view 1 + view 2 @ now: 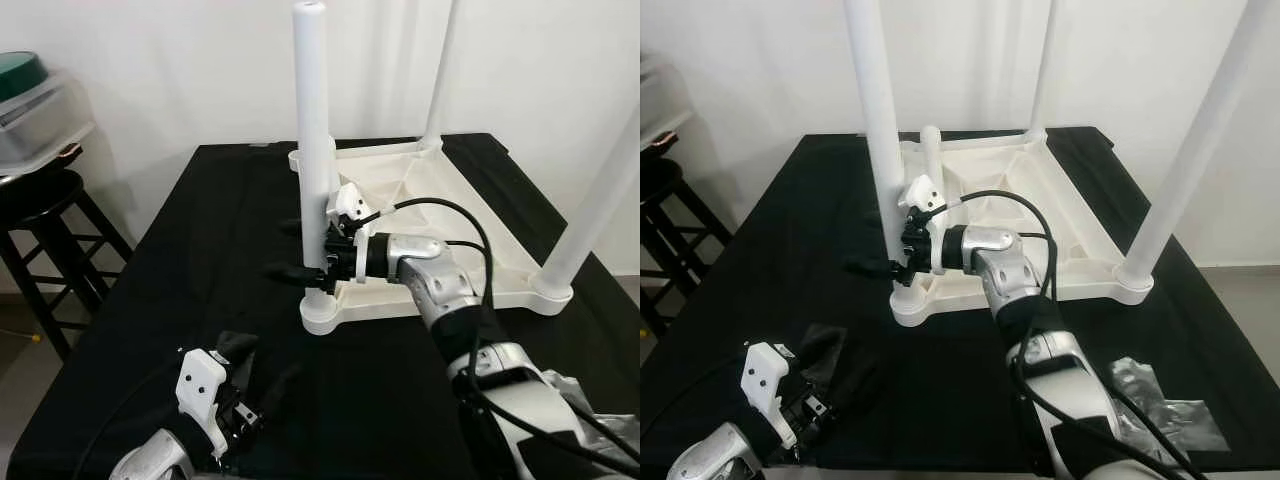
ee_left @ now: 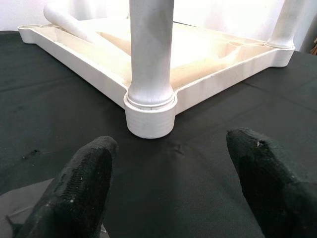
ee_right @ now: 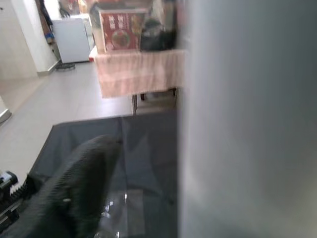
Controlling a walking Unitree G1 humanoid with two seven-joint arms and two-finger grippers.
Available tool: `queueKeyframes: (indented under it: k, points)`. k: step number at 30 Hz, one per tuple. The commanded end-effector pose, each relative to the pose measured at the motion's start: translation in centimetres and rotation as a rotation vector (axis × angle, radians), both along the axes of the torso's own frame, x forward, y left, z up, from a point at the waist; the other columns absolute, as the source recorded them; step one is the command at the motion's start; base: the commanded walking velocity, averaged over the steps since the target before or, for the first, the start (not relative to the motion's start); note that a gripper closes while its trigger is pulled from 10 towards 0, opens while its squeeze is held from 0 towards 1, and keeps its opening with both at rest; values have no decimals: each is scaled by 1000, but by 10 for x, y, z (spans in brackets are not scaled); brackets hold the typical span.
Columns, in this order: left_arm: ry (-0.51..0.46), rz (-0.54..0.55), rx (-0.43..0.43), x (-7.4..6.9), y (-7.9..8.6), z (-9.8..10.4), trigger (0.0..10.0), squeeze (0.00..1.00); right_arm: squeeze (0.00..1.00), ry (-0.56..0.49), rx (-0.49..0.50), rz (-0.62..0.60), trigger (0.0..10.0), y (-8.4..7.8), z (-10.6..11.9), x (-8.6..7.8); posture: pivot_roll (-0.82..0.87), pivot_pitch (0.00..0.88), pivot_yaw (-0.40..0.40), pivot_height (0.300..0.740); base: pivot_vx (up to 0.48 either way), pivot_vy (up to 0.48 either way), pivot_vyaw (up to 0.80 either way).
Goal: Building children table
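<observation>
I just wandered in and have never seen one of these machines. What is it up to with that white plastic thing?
The robot is putting together a small white table top that lies upside down on a black-covered table. Its right gripper has its fingers around the near leg, which stands upright in its corner socket. Two more legs already stand in theirs. The left gripper waits open, low, just in front.

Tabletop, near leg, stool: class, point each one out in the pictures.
Tabletop (image 1: 470,205), left eye view, on its upturned white underside.
Near leg (image 1: 312,120), left eye view, on the upright white tube above the right gripper (image 1: 290,250).
Stool (image 1: 40,195), left eye view, on its dark round seat.
</observation>
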State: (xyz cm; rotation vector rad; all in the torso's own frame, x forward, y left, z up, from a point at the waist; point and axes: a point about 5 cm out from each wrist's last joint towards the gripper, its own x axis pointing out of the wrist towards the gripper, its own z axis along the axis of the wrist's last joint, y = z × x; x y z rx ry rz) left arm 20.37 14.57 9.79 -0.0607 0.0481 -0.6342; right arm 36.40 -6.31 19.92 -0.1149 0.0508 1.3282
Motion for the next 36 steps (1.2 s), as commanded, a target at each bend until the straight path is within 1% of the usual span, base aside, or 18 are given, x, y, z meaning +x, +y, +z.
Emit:
queueKeyframes:
  k: [1,7,8,9,10,11,12,14,15,16,17,20,25,26,27,32,35,36]
  points:
    - [6,11,8,-2,2,-2,10000,0,0,25,-23,28,0,12,-8,-3,-40,16,44,740,0,0,0]
    - [11,6,5,-5,2,-2,10000,0,0,22,4,-162,0,-4,-17,6,-43,26,48,740,0,0,0]
    - [11,4,3,-6,2,-1,10000,0,0,29,18,-259,0,-9,-24,5,-48,37,51,740,0,0,0]
    - [11,4,3,-6,2,-1,10000,0,0,29,18,-259,0,-9,-24,5,-48,37,51,740,0,0,0]
    - [12,2,1,-8,1,-1,10000,0,0,44,25,-392,0,-13,-33,4,-41,46,45,740,0,0,0]
    - [12,2,1,-8,1,-1,10000,0,0,44,25,-392,0,-13,-33,4,-41,46,45,740,0,0,0]
    - [13,1,0,-10,2,0,10000,0,0,61,53,-781,0,-22,-47,-1,-52,50,44,740,0,0,0]
    - [13,1,0,-10,2,0,10000,0,0,61,53,-781,0,-22,-47,-1,-52,50,44,740,0,0,0]
    - [15,0,-3,-11,2,1,10000,0,0,87,44,-936,0,-20,-63,-23,-50,60,53,740,0,0,0]
    - [15,0,-3,-11,2,1,10000,0,0,87,44,-936,0,-20,-63,-23,-50,60,53,740,0,0,0]
    - [19,-7,-6,-11,2,1,10000,0,0,113,23,-1001,0,-10,-77,-50,-63,61,64,740,0,0,0]
    - [21,-11,-8,-11,2,1,10000,0,0,99,14,-963,0,-7,-77,-51,-63,61,64,740,0,0,0]
    - [18,-20,-8,-9,0,1,10000,0,0,50,-20,-960,0,-11,-72,-34,-57,52,44,740,0,0,0]
    - [12,-8,-6,-8,0,1,10000,0,0,50,-28,-956,10000,-9,-70,-30,-49,48,39,740,0,0,0]
    - [5,8,-4,-7,1,1,10000,0,1000,55,-5,-915,10000,-5,-65,-26,-42,46,32,740,0,0,0]
    - [-3,25,-4,-5,1,1,10000,0,1000,64,93,-799,10000,2,-50,-14,-44,42,31,740,0,0,0]
    - [-2,20,-5,-3,0,1,10000,0,1000,25,153,-630,10000,1,-27,-6,-45,30,31,740,0,0,0]
    - [-2,17,-6,-2,0,1,10000,0,122,-3,158,-471,10000,0,-14,-7,-45,25,32,740,0,0,0]
